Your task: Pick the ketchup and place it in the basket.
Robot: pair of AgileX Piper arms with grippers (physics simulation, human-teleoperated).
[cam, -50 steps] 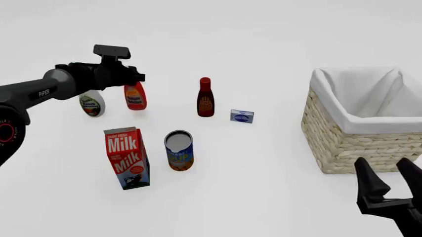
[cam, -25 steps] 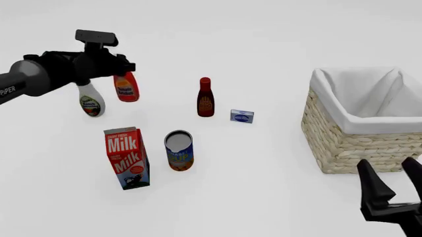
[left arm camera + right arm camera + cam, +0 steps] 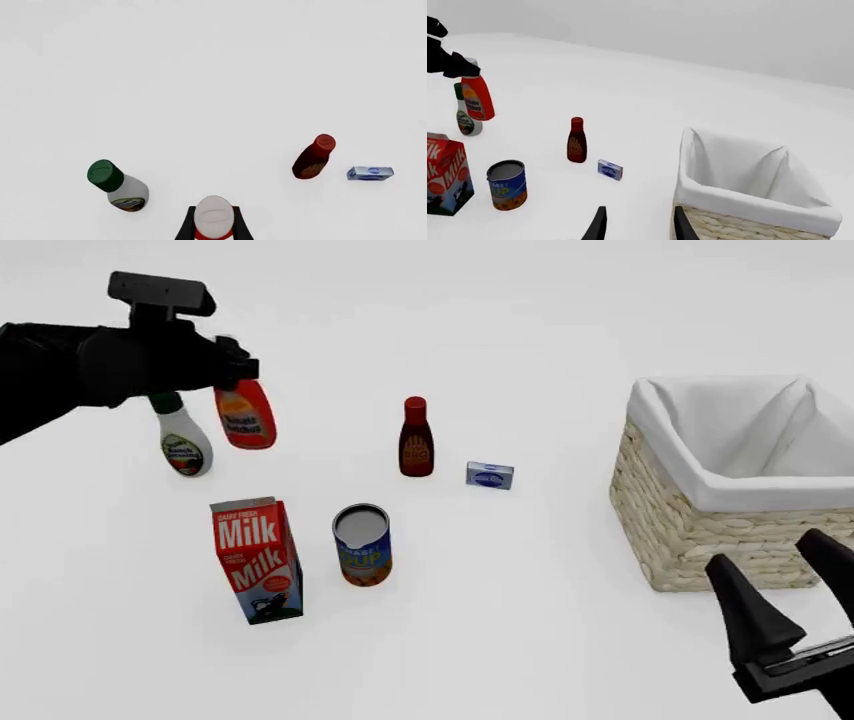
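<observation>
Left gripper [image 3: 238, 360]: clamped around the neck of the ketchup [image 3: 246, 413], which hangs clear of the table [image 3: 534, 300], tilted slightly.
Ketchup's place: far left, just beside the white bottle with green cap [image 3: 180, 445], well apart from the basket [image 3: 738, 485].
Right gripper [image 3: 787, 590]: low at the near right, fingers spread wide, holding nothing.
Basket: far right, white lining showing.
Also standing: dark red bottle [image 3: 416, 438], small blue box [image 3: 490, 475], milk carton [image 3: 258, 560], tin can [image 3: 362, 544].
</observation>
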